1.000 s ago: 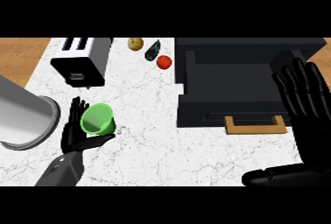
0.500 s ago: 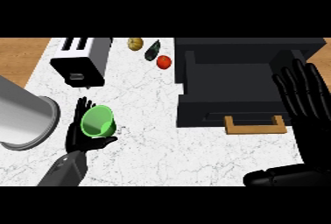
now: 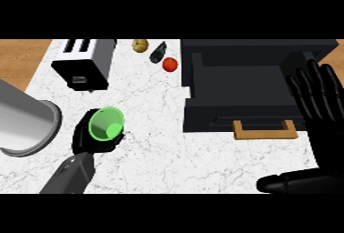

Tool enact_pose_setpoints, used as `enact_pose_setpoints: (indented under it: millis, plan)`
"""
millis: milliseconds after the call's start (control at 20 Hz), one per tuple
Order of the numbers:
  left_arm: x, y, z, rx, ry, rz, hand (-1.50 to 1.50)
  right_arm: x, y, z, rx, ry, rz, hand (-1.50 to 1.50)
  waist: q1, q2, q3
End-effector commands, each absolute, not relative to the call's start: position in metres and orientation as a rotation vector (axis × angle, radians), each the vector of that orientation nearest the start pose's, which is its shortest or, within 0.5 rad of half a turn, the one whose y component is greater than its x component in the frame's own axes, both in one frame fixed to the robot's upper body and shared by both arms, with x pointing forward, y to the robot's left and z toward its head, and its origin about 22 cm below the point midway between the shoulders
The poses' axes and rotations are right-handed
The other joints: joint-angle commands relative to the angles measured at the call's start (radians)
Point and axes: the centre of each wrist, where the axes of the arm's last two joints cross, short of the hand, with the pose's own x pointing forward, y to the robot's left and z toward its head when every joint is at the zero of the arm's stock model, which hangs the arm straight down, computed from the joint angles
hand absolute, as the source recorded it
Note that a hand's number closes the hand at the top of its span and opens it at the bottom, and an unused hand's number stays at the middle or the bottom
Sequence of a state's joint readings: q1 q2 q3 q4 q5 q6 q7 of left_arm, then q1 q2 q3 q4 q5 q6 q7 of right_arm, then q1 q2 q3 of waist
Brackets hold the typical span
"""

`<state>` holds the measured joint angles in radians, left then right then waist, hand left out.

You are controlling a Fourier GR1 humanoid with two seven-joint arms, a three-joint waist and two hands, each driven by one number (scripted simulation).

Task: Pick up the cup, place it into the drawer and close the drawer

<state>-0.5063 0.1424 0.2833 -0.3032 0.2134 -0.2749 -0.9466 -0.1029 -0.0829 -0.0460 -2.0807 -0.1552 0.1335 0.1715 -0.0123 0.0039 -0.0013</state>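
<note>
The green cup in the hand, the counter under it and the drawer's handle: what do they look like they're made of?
The cup, held by the left hand, looks like plastic: bright uniform green, smooth, with no sheen of glass. The counter looks like polished marble or a stone imitation: white with fine grey veins. The drawer handle looks like wood, tan and matt, though painted metal is possible.

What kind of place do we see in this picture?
Most likely a kitchen: a marble-look counter carries a toaster, a large metal pot and a tomato, beside an open dark drawer.
</note>
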Motion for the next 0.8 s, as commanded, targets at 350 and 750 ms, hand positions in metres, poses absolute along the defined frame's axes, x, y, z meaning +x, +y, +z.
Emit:
enact_pose_setpoints:
  millis: [350,750]
  plan:
    - [0.279,0.284,-0.133,-0.07,-1.953,0.32,1.5,0.215,-0.248,0.136,0.153,-1.995,0.139,-1.5,0.013,-0.006,0.002]
    - [0.287,0.275,-0.115,-0.203,-2.041,0.323,1.5,0.226,-0.25,0.137,0.156,-2.007,0.118,-1.5,0.018,-0.008,0.002]
